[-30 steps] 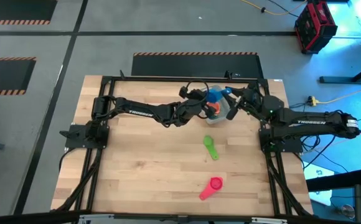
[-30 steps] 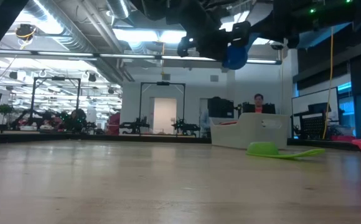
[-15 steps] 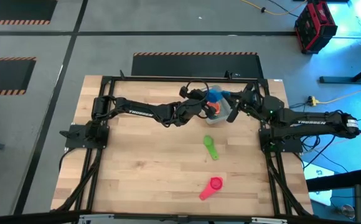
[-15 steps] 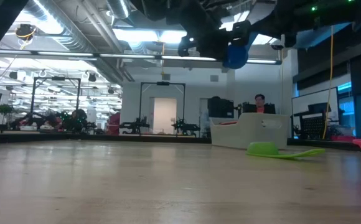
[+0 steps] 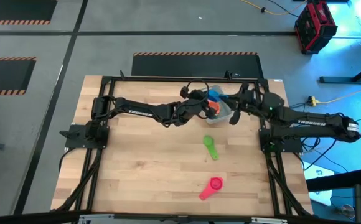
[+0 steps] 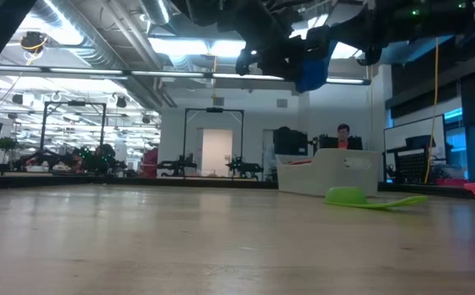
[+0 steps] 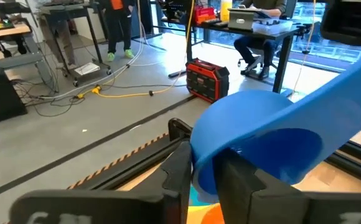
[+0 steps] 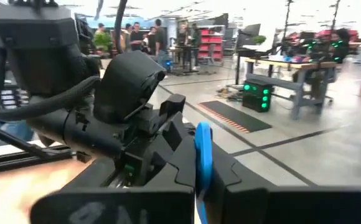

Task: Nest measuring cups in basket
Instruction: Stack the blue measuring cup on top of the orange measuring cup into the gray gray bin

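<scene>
I have both arms meeting high over the far middle of the worktop (image 5: 137, 162), right above the basket (image 6: 329, 172), which sits on the wood near the far edge. The dark blue cup (image 7: 261, 134) is up in the air between them: the left pincer (image 7: 202, 171) is clamped narrow on its bowl rim, and in the right wrist view the right pincer (image 8: 203, 177) is closed on the cup's flat handle, seen edge-on as a thin blue strip. So both seem to grip the same cup, and I judge this a handover or a re-grip before it goes down.

The relation that matters: the basket lies straight below the cup, and the cup's long axis runs roughly from the left pincer toward the right one, handle on the right arm's side. Neither arm is clearly nearer the basket. Inside it I can make out an orange cup (image 5: 214, 108) and a sliver of light blue; the arms hide the rest, so I cannot tell how the stack sits.

Closer to me, well apart from the basket, the green cup (image 5: 210, 148) lies on the wood, and the red cup (image 5: 212, 186) lies nearer still. Neither stands in the way of a straight drop; the real obstruction is the two arms crowding each other over the opening
</scene>
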Motion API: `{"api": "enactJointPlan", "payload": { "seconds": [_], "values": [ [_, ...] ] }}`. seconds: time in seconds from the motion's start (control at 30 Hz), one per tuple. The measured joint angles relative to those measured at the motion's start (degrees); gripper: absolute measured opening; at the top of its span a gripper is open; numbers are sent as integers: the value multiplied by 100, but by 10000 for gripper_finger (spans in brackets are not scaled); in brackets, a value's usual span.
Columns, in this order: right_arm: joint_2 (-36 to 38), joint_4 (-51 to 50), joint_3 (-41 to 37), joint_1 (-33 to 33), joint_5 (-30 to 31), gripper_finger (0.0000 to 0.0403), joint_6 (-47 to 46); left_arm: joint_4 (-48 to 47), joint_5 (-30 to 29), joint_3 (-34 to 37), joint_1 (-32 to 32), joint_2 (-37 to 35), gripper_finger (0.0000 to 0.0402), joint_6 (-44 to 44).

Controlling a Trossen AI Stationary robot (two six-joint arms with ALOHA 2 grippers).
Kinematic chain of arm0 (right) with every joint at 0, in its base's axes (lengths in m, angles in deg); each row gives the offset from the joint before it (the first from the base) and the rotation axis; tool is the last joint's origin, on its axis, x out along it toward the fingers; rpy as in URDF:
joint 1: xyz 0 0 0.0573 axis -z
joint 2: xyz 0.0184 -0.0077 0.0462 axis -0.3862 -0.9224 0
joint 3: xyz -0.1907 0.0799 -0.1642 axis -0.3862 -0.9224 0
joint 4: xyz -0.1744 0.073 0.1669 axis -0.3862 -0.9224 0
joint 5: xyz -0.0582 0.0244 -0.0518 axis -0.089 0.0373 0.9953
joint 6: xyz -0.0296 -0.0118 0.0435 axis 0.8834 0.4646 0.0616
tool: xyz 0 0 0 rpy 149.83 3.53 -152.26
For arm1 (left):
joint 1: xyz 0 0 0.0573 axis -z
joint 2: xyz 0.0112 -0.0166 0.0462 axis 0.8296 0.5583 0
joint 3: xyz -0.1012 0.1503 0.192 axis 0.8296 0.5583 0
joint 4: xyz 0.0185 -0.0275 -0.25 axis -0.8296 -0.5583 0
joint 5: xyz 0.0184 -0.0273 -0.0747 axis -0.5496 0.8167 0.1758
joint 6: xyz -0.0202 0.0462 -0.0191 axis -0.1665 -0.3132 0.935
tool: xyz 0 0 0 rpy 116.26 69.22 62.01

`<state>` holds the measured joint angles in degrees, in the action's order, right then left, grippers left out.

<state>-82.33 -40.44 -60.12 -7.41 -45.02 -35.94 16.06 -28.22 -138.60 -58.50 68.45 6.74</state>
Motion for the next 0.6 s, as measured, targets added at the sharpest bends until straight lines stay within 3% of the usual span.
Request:
{"api": "enactJointPlan", "payload": {
  "seconds": [0.13,0.27,0.47,0.6],
  "values": [
    [0,-263,76,315,-424,6,-142,-193,79,1,40,-93,76,0],
    [-26,-1285,552,613,-880,6,-123,-772,234,-9,144,-220,82,-25],
    [-280,-3140,1735,1132,-1238,6,282,-1442,940,-13,283,-269,80,-359],
    [-713,-4063,2520,1556,-2108,6,608,-1628,1516,-13,368,-297,81,-618]
  ]
}}
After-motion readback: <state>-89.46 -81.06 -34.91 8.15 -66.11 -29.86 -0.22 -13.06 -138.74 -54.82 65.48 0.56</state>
